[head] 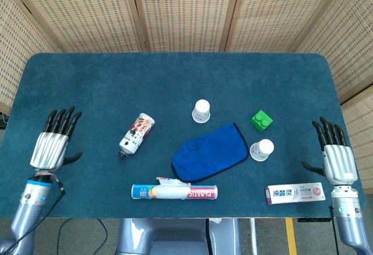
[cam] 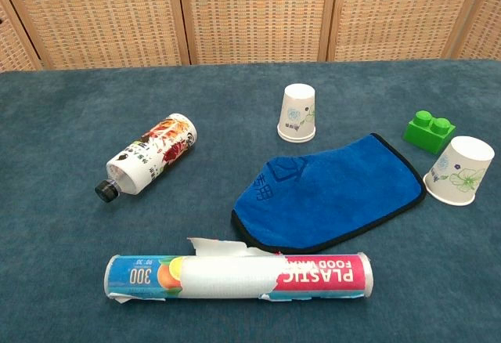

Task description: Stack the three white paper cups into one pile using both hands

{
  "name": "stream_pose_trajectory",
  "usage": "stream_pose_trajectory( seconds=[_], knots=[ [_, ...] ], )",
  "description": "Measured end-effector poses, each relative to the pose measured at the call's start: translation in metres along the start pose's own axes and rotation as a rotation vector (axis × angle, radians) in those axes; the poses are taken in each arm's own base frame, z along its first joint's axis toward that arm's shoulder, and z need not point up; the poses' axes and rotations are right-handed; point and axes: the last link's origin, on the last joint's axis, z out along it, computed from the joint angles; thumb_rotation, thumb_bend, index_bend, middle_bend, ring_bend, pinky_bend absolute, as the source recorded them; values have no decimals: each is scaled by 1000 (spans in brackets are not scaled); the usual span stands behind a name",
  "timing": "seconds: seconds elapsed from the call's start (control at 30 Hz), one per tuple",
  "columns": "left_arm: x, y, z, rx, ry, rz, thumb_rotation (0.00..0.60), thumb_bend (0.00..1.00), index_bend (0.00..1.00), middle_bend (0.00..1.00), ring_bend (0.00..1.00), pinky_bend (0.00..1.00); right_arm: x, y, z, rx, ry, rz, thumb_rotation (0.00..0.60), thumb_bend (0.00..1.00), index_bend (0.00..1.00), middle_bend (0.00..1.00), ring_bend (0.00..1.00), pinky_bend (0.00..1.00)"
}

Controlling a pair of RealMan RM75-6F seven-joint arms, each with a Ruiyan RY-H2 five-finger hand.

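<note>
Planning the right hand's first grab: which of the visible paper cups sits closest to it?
The paper cup beside the blue cloth, below the green block; the other cup stands farther from the right hand.

You have two white paper cups (cam: pixel 297 113) (cam: pixel 459 170) with faint green floral prints, a royal-blue cloth (cam: pixel 333 191) edged in black, a bright green toy brick (cam: pixel 429 131), and a white bottle (cam: pixel 149 157) with red-and-black artwork, all on a dark teal tablecloth (cam: pixel 63 233). Your hands (head: pixel 51 145) (head: pixel 337 159) are silver with black fingers.

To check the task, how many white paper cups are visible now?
2: one cup behind the blue cloth, another at its right. A third may be nested inside one.
</note>
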Motion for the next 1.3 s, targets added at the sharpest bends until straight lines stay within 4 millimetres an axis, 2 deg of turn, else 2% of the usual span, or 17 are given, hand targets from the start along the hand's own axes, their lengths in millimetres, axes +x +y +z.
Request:
stream_pose_trajectory(
  seconds=[0.17, 0.27, 0.47, 0.67, 1.07, 1.3],
  knots=[
    [-16, -19, -35, 49, -57, -34, 600, 60, 35, 0, 0, 0, 1, -24, 16, 58, -1, -36, 600, 29, 228, 0, 0, 0],
    [-24, -24, -44, 57, -62, -21, 600, 60, 35, 0, 0, 0, -2, -40, 25, 93, -15, -63, 600, 47, 276, 8, 0, 0],
    [-30, -25, -50, 53, -55, -46, 600, 60, 34, 0, 0, 0, -12, -68, 36, 135, -81, -122, 600, 56, 272, 10, 0, 0],
    [-35, -27, -50, 43, -61, -64, 600, 60, 35, 0, 0, 0, -25, -84, 40, 118, -183, -174, 600, 83, 265, 1, 0, 0],
    [-44, -21, -51, -9, -94, -70, 600, 59, 35, 0, 0, 0, -38, -83, 53, 30, -290, -283, 600, 83, 264, 0, 0, 0],
    [-32, -21, -52, -17, -39, -91, 600, 59, 35, 0, 0, 0, -49, -73, 48, -4, -326, -291, 600, 84, 264, 0, 0, 0]
  ],
)
